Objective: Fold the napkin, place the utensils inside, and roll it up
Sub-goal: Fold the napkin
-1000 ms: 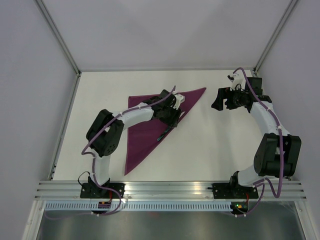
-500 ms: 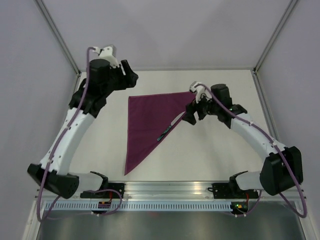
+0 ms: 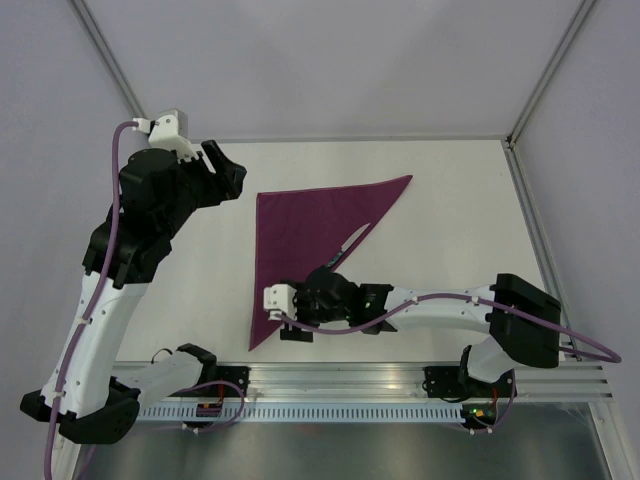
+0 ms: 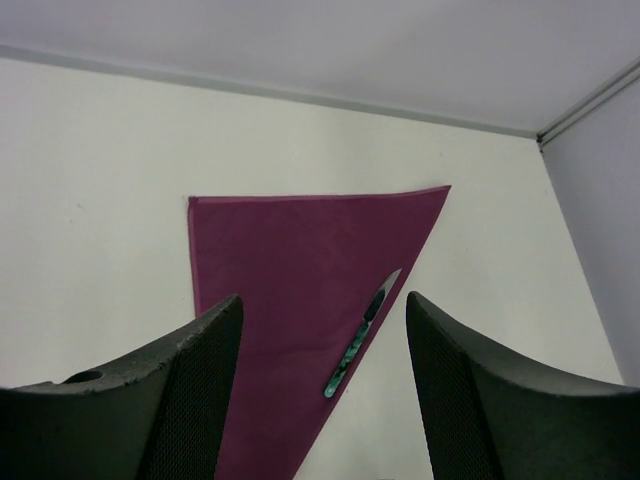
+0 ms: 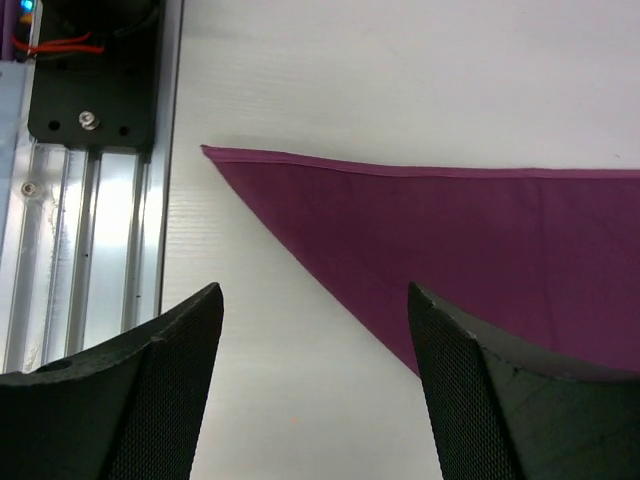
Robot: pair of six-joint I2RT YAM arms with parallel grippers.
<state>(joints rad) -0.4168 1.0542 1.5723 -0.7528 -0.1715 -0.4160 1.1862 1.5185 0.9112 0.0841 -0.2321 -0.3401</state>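
No legible text, label, brand, number or sign in any view, whether on the napkin (image 3: 290, 240) or on the metal rail (image 3: 340, 375) just beyond the napkin's near tip.

The right arm (image 3: 440, 303) stretches low across the near side of the table (image 3: 450, 210) and hangs over the near part of the napkin (image 3: 290, 235). To the right of the napkin the table lies open, up to the side wall (image 3: 590, 150).
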